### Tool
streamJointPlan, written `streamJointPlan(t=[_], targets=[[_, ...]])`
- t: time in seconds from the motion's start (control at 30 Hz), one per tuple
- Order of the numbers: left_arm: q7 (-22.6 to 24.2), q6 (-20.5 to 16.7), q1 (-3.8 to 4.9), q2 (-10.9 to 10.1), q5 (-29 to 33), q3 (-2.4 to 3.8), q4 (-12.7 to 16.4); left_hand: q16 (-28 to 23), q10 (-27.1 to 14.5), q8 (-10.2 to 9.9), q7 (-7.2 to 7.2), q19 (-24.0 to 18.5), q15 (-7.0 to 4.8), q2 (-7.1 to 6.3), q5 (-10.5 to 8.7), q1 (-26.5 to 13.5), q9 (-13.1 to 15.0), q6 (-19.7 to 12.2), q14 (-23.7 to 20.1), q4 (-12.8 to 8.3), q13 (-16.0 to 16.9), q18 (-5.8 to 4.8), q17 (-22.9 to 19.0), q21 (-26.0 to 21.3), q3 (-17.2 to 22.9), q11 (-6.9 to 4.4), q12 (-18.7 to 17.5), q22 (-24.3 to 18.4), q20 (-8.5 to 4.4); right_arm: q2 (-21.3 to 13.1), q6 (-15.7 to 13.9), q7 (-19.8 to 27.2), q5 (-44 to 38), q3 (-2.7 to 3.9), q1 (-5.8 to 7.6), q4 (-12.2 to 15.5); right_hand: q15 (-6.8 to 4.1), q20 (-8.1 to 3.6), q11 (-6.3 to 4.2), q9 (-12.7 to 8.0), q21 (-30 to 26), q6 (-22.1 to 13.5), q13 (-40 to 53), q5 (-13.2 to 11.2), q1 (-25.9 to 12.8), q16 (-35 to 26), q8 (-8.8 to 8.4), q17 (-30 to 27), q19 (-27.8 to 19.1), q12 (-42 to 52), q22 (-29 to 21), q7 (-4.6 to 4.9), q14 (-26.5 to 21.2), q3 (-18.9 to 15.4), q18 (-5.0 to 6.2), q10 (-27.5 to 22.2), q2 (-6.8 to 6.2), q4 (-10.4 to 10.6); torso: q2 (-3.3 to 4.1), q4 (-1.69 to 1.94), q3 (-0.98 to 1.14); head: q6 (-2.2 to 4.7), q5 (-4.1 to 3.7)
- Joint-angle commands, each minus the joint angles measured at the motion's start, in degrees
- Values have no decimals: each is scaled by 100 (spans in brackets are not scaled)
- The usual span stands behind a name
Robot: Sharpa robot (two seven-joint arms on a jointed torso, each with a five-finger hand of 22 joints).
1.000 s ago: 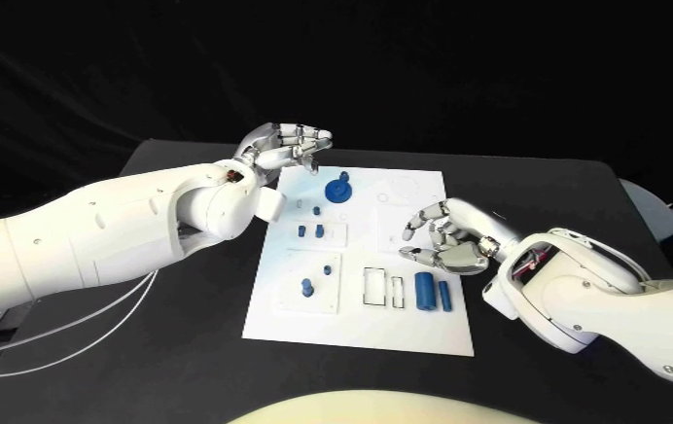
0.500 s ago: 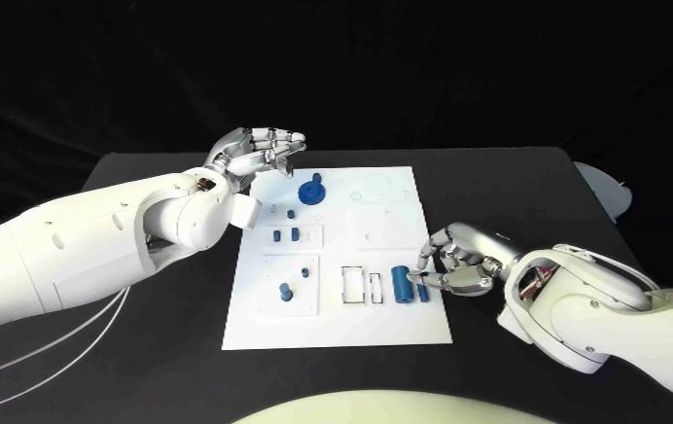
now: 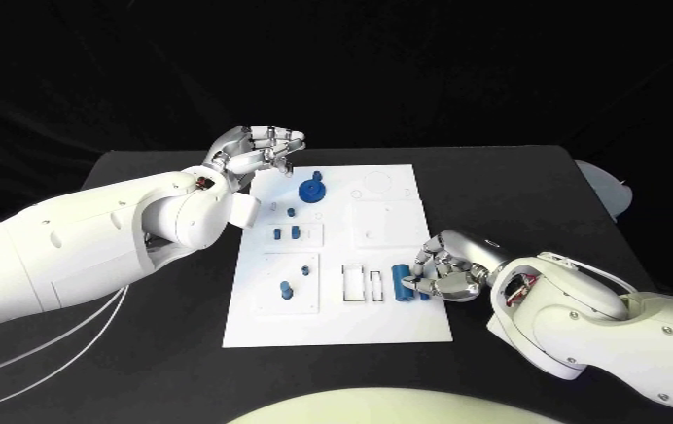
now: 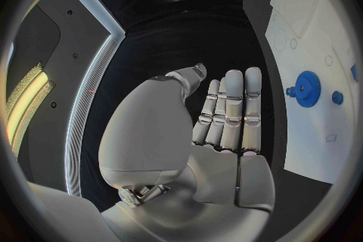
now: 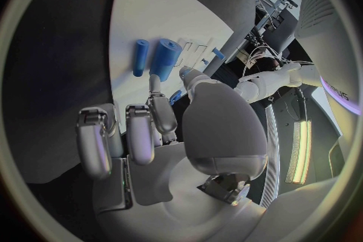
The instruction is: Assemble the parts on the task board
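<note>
The white task board (image 3: 336, 327) lies mid-table. A blue gear (image 3: 311, 189) stands near its far end, and small blue pegs (image 3: 286, 233) and studs (image 3: 286, 291) sit along its left side. Two blue cylinders, one thick (image 3: 403, 283) and one thin (image 3: 421, 290), lie side by side near the board's right edge. My right hand (image 3: 449, 268) hovers beside them. In the right wrist view its thumb and one finger reach toward the near end of the thick cylinder (image 5: 165, 59), which lies flat on the board (image 5: 144, 12). My left hand (image 3: 264, 152) hovers empty beyond the far left corner, fingers straight (image 4: 227, 115), the gear (image 4: 307, 88) beside them.
Empty rectangular slots (image 3: 362, 285) are outlined just left of the cylinders. A pale object (image 3: 603, 186) sits at the table's right edge. White cables (image 3: 85, 346) hang off the left side by my left arm.
The camera shifted after the first frame. My right hand moved across the board to the two blue cylinders and edged closer to the thick one. My left hand stayed put.
</note>
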Motion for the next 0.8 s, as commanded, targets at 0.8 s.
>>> streamJointPlan(t=[0.8], targets=[[13, 123, 5, -35, -20, 3, 54, -7, -49, 41, 42, 18, -4, -20, 30, -13, -5, -3, -34, 14, -10, 84, -9, -27, 17, 9, 32, -9, 6, 558, 180, -209, -667, 0, -237, -417, -31, -56, -37, 18, 47, 24, 54, 43, -58, 36, 69, 327, 573, 69, 1487, -41, 379, -101, -68, 36, -26, -13, -7, 16, 0, -62, 57]])
